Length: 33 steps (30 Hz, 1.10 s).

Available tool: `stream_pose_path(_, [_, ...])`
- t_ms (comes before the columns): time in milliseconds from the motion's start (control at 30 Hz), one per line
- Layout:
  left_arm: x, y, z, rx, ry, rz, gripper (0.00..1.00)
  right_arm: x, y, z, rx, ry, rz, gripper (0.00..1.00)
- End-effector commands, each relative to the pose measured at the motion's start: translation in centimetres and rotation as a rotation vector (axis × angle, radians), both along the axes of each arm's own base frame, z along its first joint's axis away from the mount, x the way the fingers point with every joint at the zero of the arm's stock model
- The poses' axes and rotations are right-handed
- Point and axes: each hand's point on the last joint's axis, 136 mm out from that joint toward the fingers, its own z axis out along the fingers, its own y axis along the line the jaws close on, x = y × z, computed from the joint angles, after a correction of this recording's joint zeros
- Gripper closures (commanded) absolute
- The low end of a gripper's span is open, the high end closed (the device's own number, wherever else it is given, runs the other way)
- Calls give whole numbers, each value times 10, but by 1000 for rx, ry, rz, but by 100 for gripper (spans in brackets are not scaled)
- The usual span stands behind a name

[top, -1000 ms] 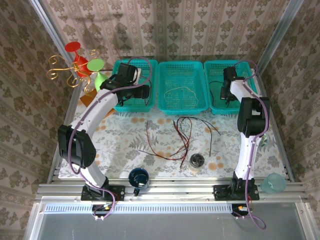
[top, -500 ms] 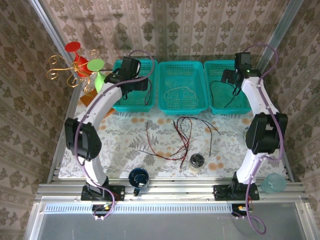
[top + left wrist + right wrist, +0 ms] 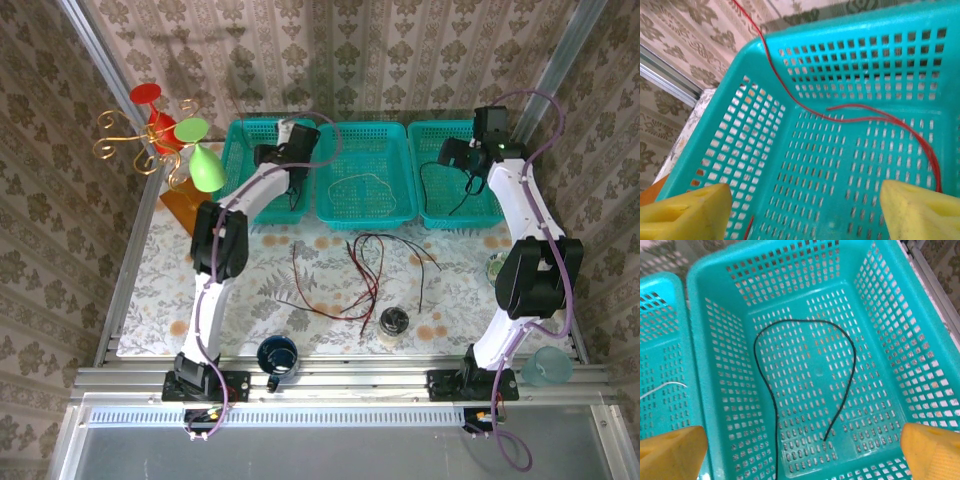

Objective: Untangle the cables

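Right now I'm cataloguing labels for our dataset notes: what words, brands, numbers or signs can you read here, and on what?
None readable. The teal baskets, the cables, the dark mug and the patterned mat carry no words, numbers or signs; the small jar has a lid too small to tell.

A second ago my right gripper (image 3: 462,160) was closed, low inside the right basket (image 3: 440,221). Now its jaws are wide apart and it has risen above the black cable (image 3: 854,357), which lies free on the basket floor. My left arm has come down, and the left gripper (image 3: 275,155) has moved toward the far wall of the left basket (image 3: 245,124).
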Motion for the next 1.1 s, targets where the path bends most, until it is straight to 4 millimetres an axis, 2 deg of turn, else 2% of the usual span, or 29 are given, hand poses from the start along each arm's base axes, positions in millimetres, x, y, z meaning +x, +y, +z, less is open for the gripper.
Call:
stream_pose_path(0, [18, 20, 49, 20, -163, 131, 24, 4, 5, 27, 39, -47, 21, 0])
stream_pose_path(133, [35, 31, 57, 3, -216, 185, 25, 5, 10, 31, 60, -42, 33, 0])
stream_pose_path(200, [42, 29, 57, -13, -233, 186, 26, 5, 13, 32, 80, -43, 39, 0])
stream_pose_path(233, [49, 49, 57, -14, -246, 222, 26, 5, 14, 31, 87, -37, 40, 0])
stream_pose_path(267, [52, 54, 56, -18, -257, 234, 26, 5, 14, 31, 90, -34, 34, 0])
stream_pose_path(467, [74, 71, 59, -59, -356, 240, 31, 6, 29, 29, 150, -12, 63, 0])
stream_pose_path(633, [92, 88, 51, -147, -399, 237, 33, 6, 38, 25, 144, 19, 82, 0])
stream_pose_path(900, [112, 94, 41, -230, -451, 195, 35, 15, 56, 26, 150, 25, 115, 0])
stream_pose_path(1067, [120, 97, 32, -271, -474, 183, 36, 16, 57, 31, 148, 18, 124, 0])
